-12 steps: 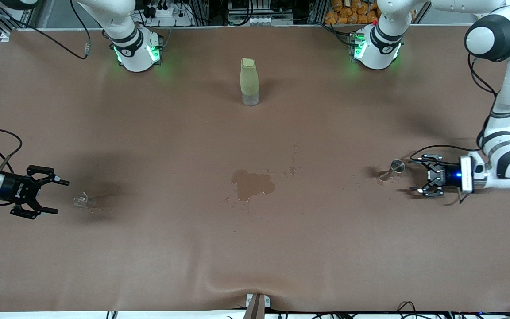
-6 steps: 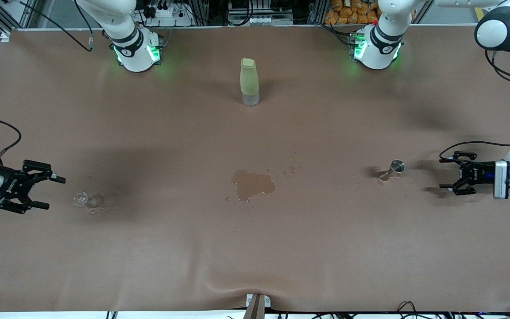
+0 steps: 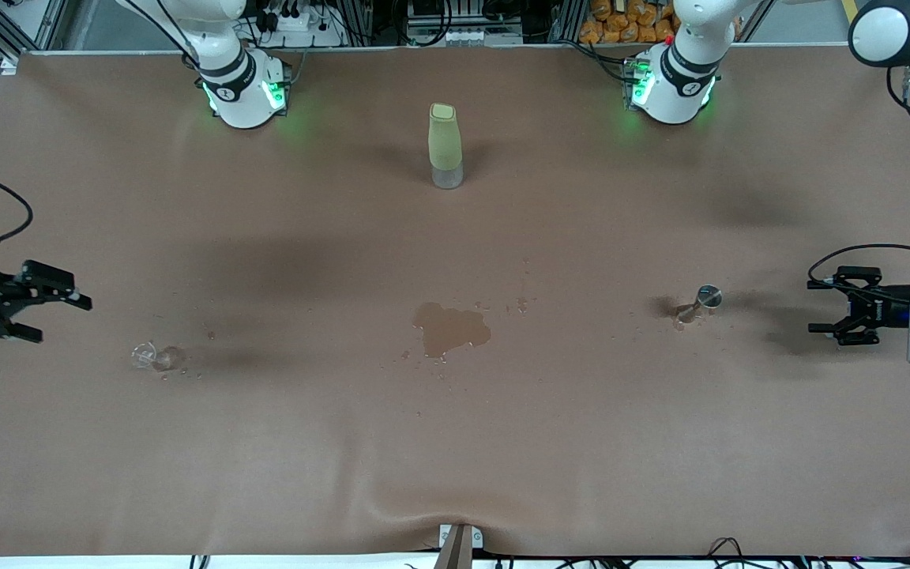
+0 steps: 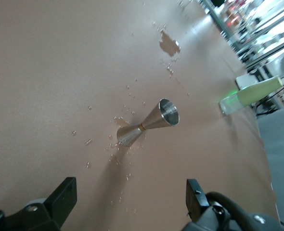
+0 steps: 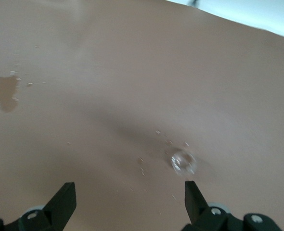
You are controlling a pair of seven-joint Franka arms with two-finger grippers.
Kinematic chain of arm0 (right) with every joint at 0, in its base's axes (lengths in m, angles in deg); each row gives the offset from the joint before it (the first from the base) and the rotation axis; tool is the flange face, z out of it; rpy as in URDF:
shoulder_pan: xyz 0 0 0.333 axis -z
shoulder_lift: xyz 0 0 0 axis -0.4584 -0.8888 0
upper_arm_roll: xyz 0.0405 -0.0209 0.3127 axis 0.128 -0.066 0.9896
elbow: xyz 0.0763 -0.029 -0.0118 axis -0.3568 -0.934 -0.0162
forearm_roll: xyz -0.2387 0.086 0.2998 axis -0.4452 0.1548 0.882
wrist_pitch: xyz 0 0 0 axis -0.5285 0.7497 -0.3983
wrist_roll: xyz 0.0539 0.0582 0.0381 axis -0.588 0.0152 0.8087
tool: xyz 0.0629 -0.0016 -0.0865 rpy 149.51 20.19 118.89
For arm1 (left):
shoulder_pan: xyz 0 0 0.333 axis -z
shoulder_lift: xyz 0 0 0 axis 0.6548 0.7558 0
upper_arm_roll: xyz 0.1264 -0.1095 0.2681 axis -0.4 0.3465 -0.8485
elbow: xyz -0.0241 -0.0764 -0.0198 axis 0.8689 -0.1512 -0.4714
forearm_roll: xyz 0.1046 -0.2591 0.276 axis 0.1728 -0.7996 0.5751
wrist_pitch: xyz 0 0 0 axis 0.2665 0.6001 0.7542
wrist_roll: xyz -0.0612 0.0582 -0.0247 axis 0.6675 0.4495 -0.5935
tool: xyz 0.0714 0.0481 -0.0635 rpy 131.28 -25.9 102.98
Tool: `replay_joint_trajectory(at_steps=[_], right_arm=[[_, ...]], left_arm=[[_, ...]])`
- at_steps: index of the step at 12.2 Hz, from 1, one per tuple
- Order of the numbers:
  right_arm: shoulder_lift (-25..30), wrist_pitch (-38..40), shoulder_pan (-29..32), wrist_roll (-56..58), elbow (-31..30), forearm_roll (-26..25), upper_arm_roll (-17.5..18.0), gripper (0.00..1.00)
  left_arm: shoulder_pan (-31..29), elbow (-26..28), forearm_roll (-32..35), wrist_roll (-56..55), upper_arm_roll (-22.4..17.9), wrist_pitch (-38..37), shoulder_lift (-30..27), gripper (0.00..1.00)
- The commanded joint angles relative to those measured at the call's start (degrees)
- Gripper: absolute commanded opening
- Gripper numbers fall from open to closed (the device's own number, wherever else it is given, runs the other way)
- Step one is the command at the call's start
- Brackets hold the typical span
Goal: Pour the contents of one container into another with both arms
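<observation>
1. The glass cup (image 3: 151,357) stands lower left in the front view, well apart from the jigger (image 3: 698,304) at mid-right, with a wet patch (image 3: 450,329) between them.
2. The right gripper (image 3: 38,310) at the frame's left edge is wide open and holds nothing.
3. The left gripper (image 3: 832,314) at the frame's right edge is wide open and holds nothing.
4. The bottle (image 3: 445,145) stands top centre.

Right claw (image 5: 127,199) open over table (image 5: 108,72); glass cup (image 5: 183,162) w/ droplets nearby; puddle (image 5: 5,94) well apart.
</observation>
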Motion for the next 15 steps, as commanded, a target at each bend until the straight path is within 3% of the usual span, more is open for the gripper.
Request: replay_joint_trajectory(at_steps=[1,3,4,7,8,11,12,15], right_arm=[[3.6,3.9,-5.2,-6.7,-2.4,-3.3,-8.1,1.0],[5.2,9.3,-8.8,-12.6,-2.0,-5.7,-12.7,1.0],[7.4,10.6,-8.0,-16.9,-2.3,-7.3,-11.7,1.0],[11.8,14.7,-2.0,-31.0,-2.6,-12.5,-1.2,1.0],[12.5,15.7,-2.0,-35.5,-2.5,-13.3,0.2,1.0],[14.7,18.7,1.5,-37.3,-2.0,-13.4,6.6,1.0],[15.5,19.0,2.0,-37.2,-2.0,-13.6,7.6,1.0],[16.4,20.9,-3.5,-37.3,-1.3,-17.6,4.8,1.0]], left_arm=[[2.9,1.0,5.4,-8.3,-0.6,0.0,-7.4,1.0],[4.0,1.0,6.8,-11.6,-0.3,0.0,-9.9,1.0],[4.3,1.0,7.1,-12.8,-0.1,0.0,-10.9,1.0],[6.4,1.1,12.6,-21.3,0.2,-0.1,-15.8,1.0],[7.8,1.1,14.0,-23.4,0.2,-0.1,-17.5,1.0],[11.7,1.1,18.2,-33.1,0.3,-0.1,-22.1,1.0],[13.5,1.1,20.0,-36.1,0.3,-0.1,-23.8,1.0],[17.1,1.4,22.2,-43.6,0.3,-0.2,-27.8,1.0]])
